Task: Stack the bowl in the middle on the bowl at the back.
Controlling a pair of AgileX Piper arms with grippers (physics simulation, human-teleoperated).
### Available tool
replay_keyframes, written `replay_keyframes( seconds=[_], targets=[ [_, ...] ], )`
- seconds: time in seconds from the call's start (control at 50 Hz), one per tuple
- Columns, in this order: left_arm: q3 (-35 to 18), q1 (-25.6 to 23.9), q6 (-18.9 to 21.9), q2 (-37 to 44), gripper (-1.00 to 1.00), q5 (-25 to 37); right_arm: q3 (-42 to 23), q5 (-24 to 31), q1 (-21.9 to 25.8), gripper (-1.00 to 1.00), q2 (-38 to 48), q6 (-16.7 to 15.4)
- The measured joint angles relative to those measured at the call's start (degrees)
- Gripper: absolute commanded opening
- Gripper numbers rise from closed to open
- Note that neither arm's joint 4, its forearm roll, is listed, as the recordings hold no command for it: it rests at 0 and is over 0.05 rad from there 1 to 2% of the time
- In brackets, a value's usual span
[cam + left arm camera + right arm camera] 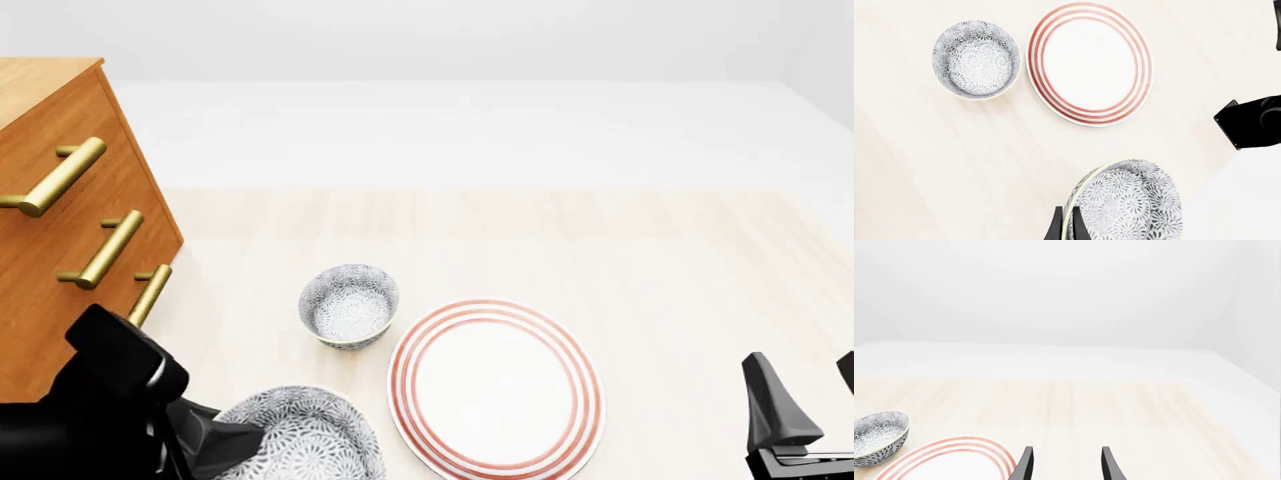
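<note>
Item: wide shallow bowl in the middle (pixel 300 437), rigid glazed ware, likely slick and chippable, pinched at its thin rim by left gripper (pixel 1067 226) jaws, near deeper bowl at the back (pixel 350 305); right gripper (pixel 1064 462) jaws apart, empty.

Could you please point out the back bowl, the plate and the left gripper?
back bowl (pixel 350 305), front view, inner floor.
plate (pixel 495 385), front view, white centre.
left gripper (pixel 1066 227), left wrist view, between fingertips on the wider bowl's rim.
</note>
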Motion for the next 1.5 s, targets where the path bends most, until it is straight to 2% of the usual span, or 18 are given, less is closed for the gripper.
replay_keyframes(
  seconds=[0.44,0.7,1.32,1.34,1.5],
  targets=[
    [5.6,-6.6,-5.3,0.2,-1.00,-3.2,0.0,0.0,0.0,1.00,-0.1,-0.2],
    [8.7,-8.6,-7.2,0.7,-1.00,-5.2,0.0,0.1,0.1,1.00,-0.1,-0.3],
    [16.8,-11.9,-9.8,6.4,-1.00,-15.0,0.0,0.1,0.0,1.00,-0.1,-0.1],
    [16.9,-12.1,-9.8,6.7,1.00,-15.3,0.0,0.1,0.0,1.00,-0.1,-0.1],
    [17.7,-12.7,-10.0,7.6,1.00,-16.6,0.0,0.1,-0.1,1.00,-0.1,-0.1]
  ],
)
